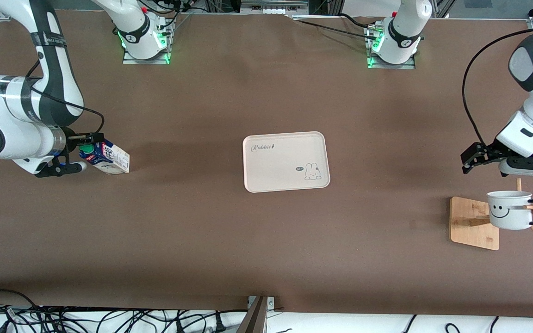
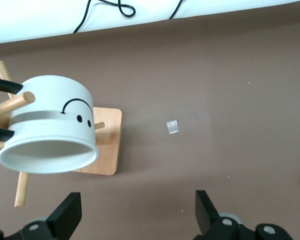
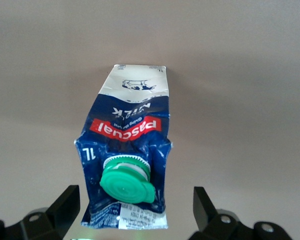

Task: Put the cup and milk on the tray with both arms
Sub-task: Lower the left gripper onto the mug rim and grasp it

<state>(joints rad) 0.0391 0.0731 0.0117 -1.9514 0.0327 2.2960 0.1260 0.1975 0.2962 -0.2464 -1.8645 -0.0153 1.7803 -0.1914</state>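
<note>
At the table's middle lies the tray (image 1: 286, 161), bare. At its nine o'clock stands the milk (image 1: 108, 158), with the right gripper (image 1: 73, 152) at its cap end, fingers apart and not yet clamped. At four o'clock the cup (image 1: 510, 210) hangs on a wooden rack (image 1: 474, 223); the left gripper (image 1: 483, 156) hovers above it, fingers apart. Good practice, I judge: centre each pair of fingers before closing, and lift the cup along its peg. The right wrist view shows the dented carton and green cap (image 3: 126, 183) between the fingers; the left wrist view shows the cup's open mouth.

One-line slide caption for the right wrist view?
Right gripper, fingers open, straddling the dark blue and white gable-top milk carton with its green cap.
</note>
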